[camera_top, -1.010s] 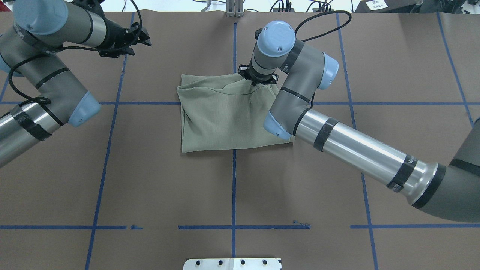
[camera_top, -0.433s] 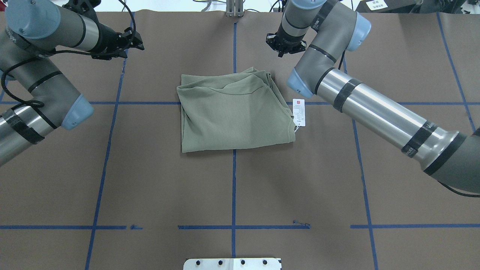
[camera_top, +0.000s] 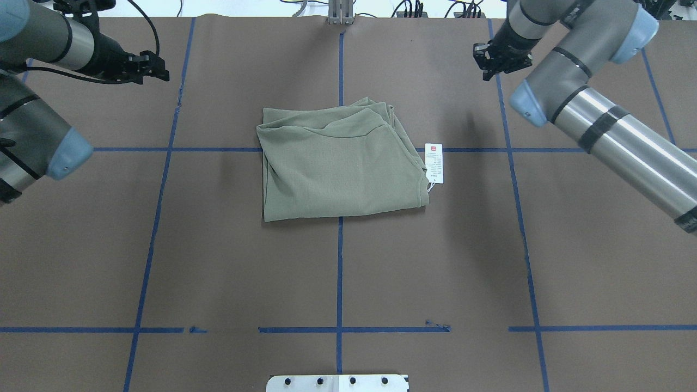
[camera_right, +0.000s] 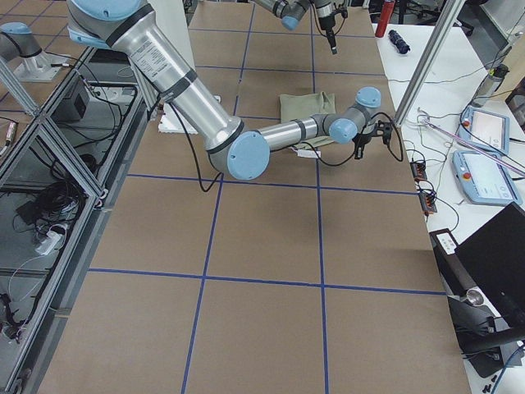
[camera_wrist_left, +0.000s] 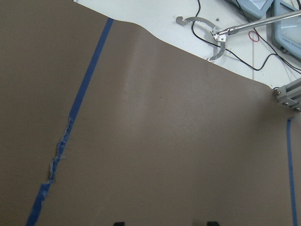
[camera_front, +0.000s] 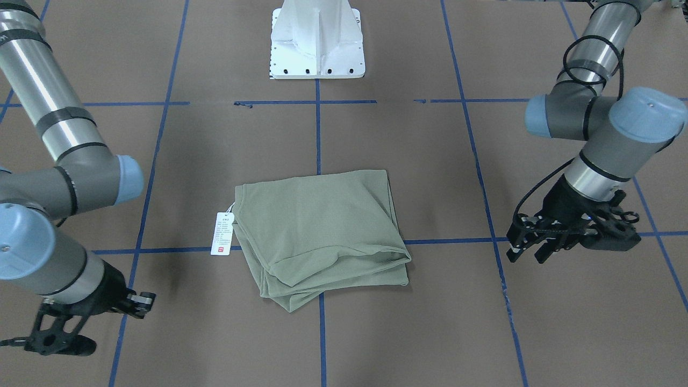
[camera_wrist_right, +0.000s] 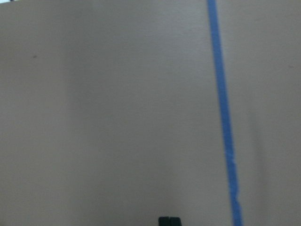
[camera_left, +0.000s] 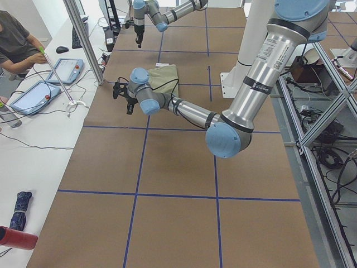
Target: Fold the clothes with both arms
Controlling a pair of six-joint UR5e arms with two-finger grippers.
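Shirt (camera_top: 340, 169) is lying folded between the claws and well apart from both, with the left claw (camera_top: 155, 65) hanging fingers apart and the right claw (camera_top: 490, 65) fingers together, so I think both should be moving high up, not catching the tag (camera_top: 434, 162).

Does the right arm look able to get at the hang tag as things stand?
Probably yes. The hang tag lies exposed on the table beside the shirt, on the same side as the right pincer, only bare table between them. The pincer looks shut, so it would need opening first.
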